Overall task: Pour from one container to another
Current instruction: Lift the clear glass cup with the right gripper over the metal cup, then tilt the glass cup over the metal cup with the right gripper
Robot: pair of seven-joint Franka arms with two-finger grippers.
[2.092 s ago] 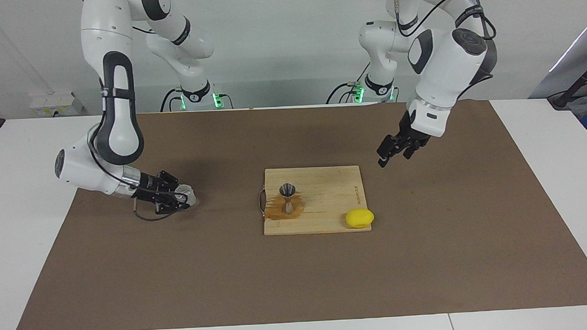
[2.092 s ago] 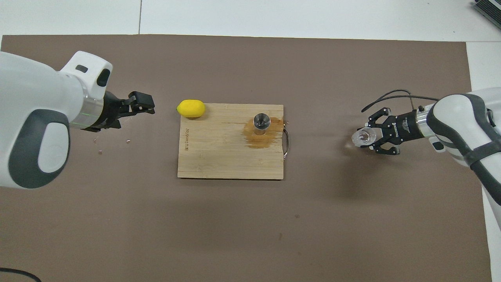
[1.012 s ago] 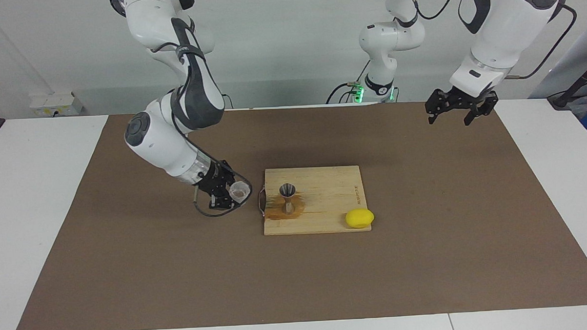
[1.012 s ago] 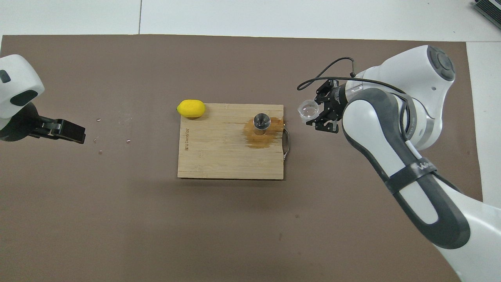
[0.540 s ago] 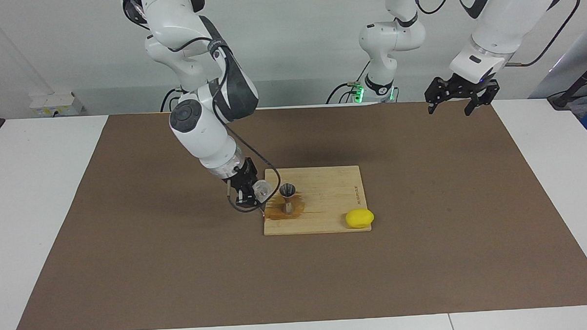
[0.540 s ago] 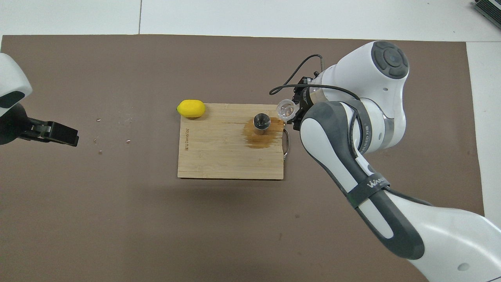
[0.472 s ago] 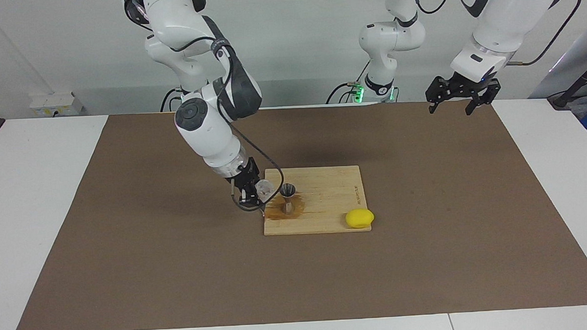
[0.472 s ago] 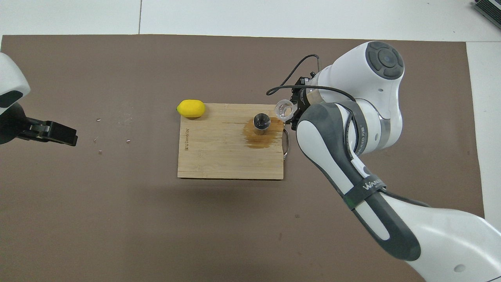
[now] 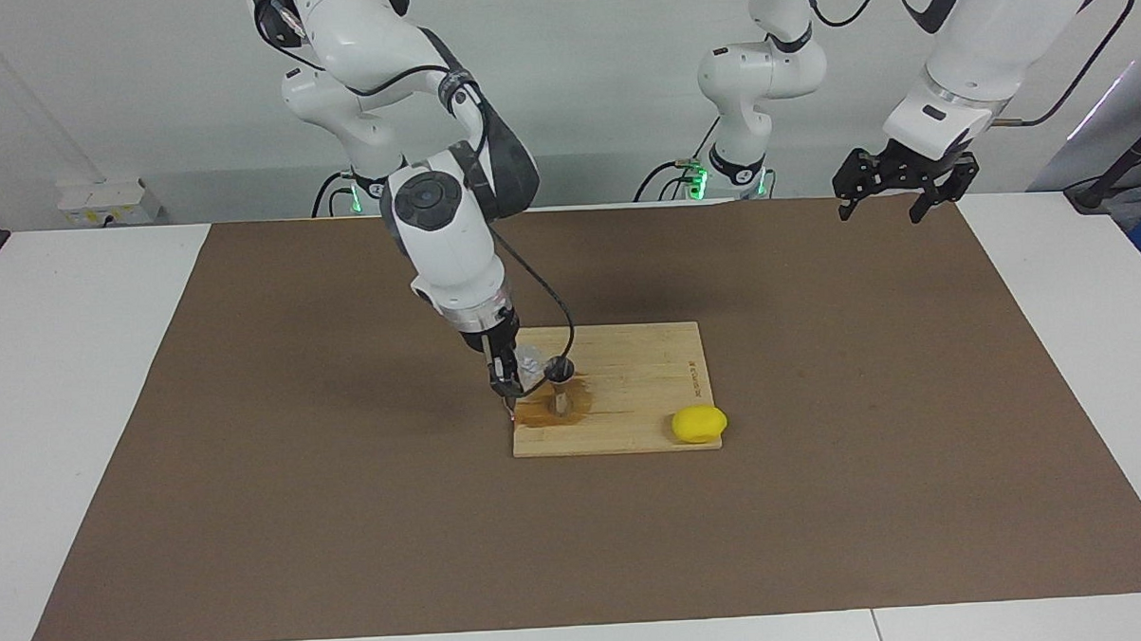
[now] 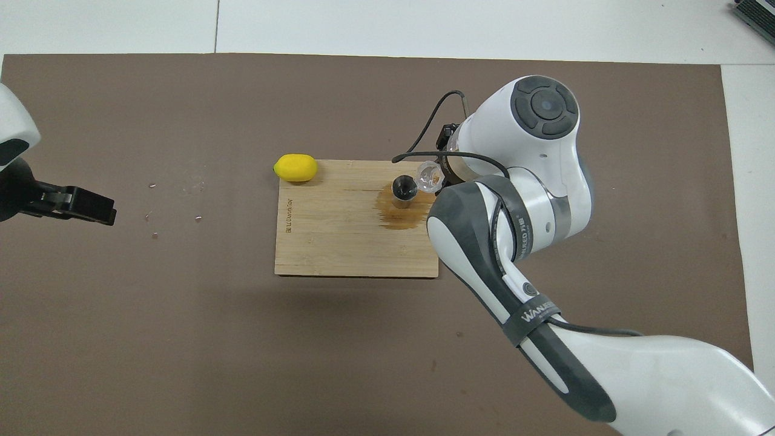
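Fingers of the right gripper clamp the tilted glass tumbler, its mouth touching or just beside the steel jigger rim, toward the left arm's end. Left gripper waits, fingers apart.

The desk is white under a brown mat. The board is pale wood with a darker amber stain. The lemon is yellow, the jigger silver, the tumbler clear.
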